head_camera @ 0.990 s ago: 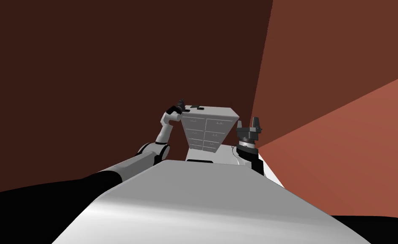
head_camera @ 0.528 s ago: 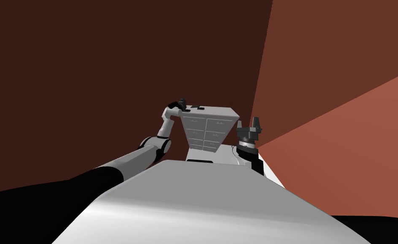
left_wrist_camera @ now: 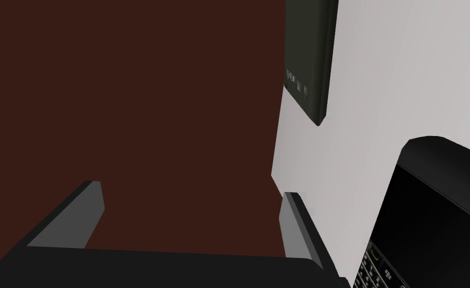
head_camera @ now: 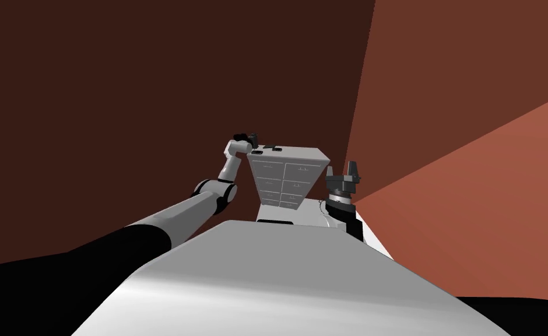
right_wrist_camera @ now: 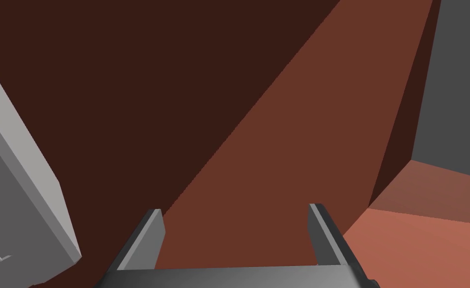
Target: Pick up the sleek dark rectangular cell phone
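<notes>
Head view: the left gripper (head_camera: 250, 138) hovers at the left top edge of the white drawer chest (head_camera: 284, 175); the step is judged to be the approach. Left wrist view: jaws wide and empty; the cell phone (left_wrist_camera: 308, 55) lies flat on the chest top, ahead and offset, its far end cut off; a keypad phone (left_wrist_camera: 429, 220) lies nearer. Next: centre over the cell phone. Right wrist view: right gripper (right_wrist_camera: 234, 235) wide, idle

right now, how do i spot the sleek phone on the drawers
Find the white chest of drawers against the dark brown wall; two dark phones lie on its top. The sleek cell phone is the plain flat slab, farther from the open left gripper; the nearer phone has a keypad.
</notes>
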Controlling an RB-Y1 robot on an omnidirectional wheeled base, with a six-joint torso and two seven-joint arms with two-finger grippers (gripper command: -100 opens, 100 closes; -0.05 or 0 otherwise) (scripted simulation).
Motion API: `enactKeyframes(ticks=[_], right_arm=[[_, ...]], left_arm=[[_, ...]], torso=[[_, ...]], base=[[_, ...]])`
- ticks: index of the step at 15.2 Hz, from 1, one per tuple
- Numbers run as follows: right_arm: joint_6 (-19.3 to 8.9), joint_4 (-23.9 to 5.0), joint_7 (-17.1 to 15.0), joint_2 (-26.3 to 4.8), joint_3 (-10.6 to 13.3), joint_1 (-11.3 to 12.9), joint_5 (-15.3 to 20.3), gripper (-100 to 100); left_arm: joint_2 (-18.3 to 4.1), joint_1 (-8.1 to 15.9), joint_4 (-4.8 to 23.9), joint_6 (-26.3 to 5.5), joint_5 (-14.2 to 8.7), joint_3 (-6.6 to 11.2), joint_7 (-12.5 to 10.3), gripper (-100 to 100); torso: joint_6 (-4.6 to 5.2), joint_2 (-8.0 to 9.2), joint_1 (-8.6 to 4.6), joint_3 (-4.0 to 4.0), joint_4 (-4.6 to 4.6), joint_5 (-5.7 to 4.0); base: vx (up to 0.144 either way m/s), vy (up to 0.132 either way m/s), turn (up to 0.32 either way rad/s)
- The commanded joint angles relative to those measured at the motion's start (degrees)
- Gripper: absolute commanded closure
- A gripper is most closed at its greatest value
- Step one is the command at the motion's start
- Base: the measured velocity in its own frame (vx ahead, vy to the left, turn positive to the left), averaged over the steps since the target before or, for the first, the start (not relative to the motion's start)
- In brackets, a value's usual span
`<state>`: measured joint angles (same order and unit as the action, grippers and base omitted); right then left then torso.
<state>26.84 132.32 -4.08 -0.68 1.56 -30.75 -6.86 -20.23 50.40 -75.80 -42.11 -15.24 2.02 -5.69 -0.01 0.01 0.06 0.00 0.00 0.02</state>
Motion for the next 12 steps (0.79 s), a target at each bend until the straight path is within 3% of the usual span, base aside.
enactKeyframes(ticks=[1, 4, 6, 8, 10, 12], right_arm=[[0.00, 0.00, 0.00, 0.00, 0.00, 0.00, 0.00, 0], [0.00, 0.00, 0.00, 0.00, 0.00, 0.00, 0.00, 0], [0.00, 0.00, 0.00, 0.00, 0.00, 0.00, 0.00, 0], [0.00, 0.00, 0.00, 0.00, 0.00, 0.00, 0.00, 0], [0.00, 0.00, 0.00, 0.00, 0.00, 0.00, 0.00, 0], [0.00, 0.00, 0.00, 0.00, 0.00, 0.00, 0.00, 0]], left_arm=[[-0.36, 2.86, 2.86, -2.86, -0.56, -0.27, -0.96, -100], [-0.36, 4.39, 3.74, -5.40, -0.56, -0.27, -0.96, -100], [-0.68, 7.90, 7.27, -8.43, -1.13, -0.52, -1.84, -100], [-0.68, 8.25, 7.27, -9.78, -1.13, -0.52, -1.84, -100], [-0.97, 11.80, 10.78, -12.84, -1.68, -0.79, -2.70, -100], [-0.97, 11.98, 10.78, -14.17, -1.68, -0.79, -2.70, -100]], torso=[[0.00, 0.00, 0.00, 0.00, 0.00, 0.00], [0.01, 0.00, 0.02, 0.00, 0.00, 0.00], [0.01, -0.02, 0.00, -0.01, 0.00, -0.01], [0.01, -0.02, 0.00, -0.01, 0.00, 0.00], [0.01, -0.02, 0.00, -0.01, 0.00, -0.01], [0.00, -0.02, 0.01, -0.01, 0.00, 0.00]], base=[[-0.004, 0.018, -0.014], [-0.003, 0.021, -0.014], [0.002, 0.020, -0.023], [0.001, 0.016, -0.007], [0.000, 0.022, -0.024], [0.001, 0.016, -0.007]])
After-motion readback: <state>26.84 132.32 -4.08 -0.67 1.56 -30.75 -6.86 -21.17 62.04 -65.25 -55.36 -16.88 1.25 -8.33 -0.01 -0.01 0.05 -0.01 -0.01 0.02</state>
